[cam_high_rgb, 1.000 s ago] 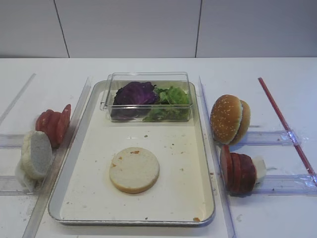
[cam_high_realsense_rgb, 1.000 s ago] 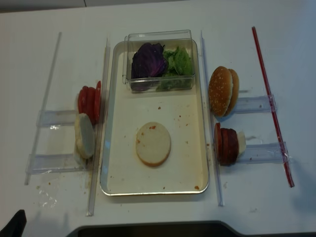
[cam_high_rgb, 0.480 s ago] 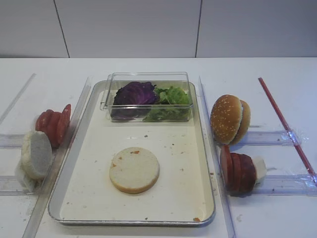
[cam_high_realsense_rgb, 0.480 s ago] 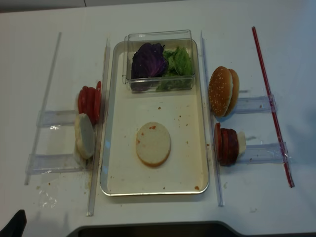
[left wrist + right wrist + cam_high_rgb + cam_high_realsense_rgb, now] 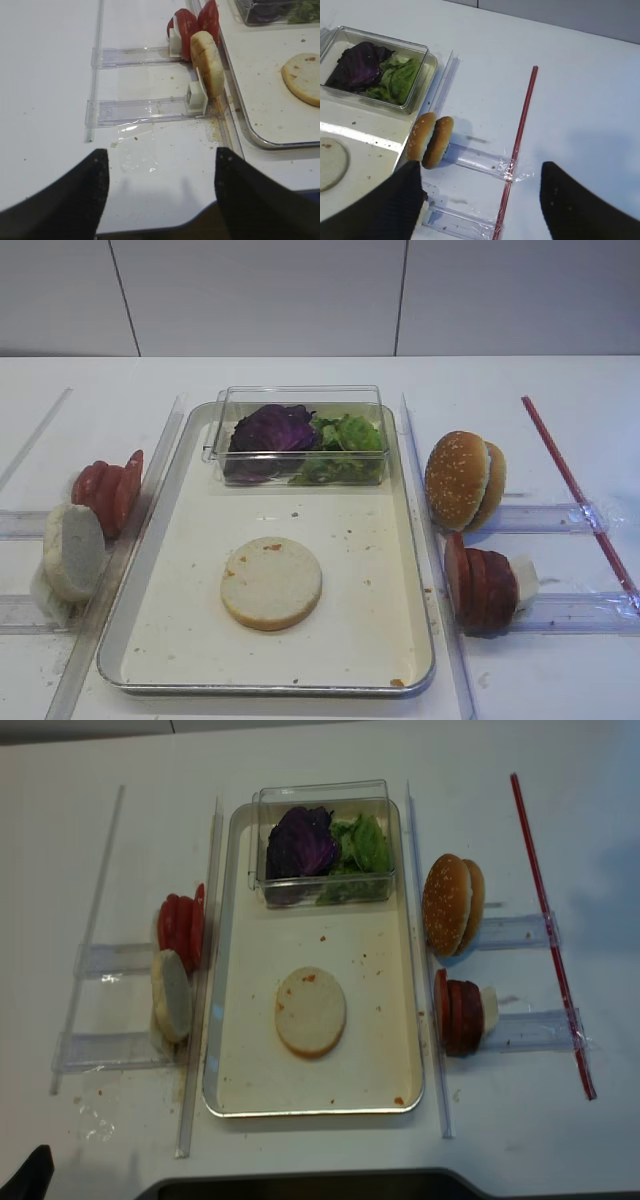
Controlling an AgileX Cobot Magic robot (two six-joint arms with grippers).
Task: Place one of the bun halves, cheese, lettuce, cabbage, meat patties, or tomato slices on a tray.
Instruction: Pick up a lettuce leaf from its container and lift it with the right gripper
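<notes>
A: anything shift in the last second?
B: only the right end effector, up and sideways. One bun half [image 5: 271, 582] lies cut face up mid tray [image 5: 385, 635]; lettuce [image 5: 345, 432] sits in the clear box [image 5: 300, 472]
A: end effectors?
B: right end effector [image 5: 477, 200] spread wide, empty, above the bench; left end effector [image 5: 157, 192] spread, empty. Next layer not yet started
</notes>
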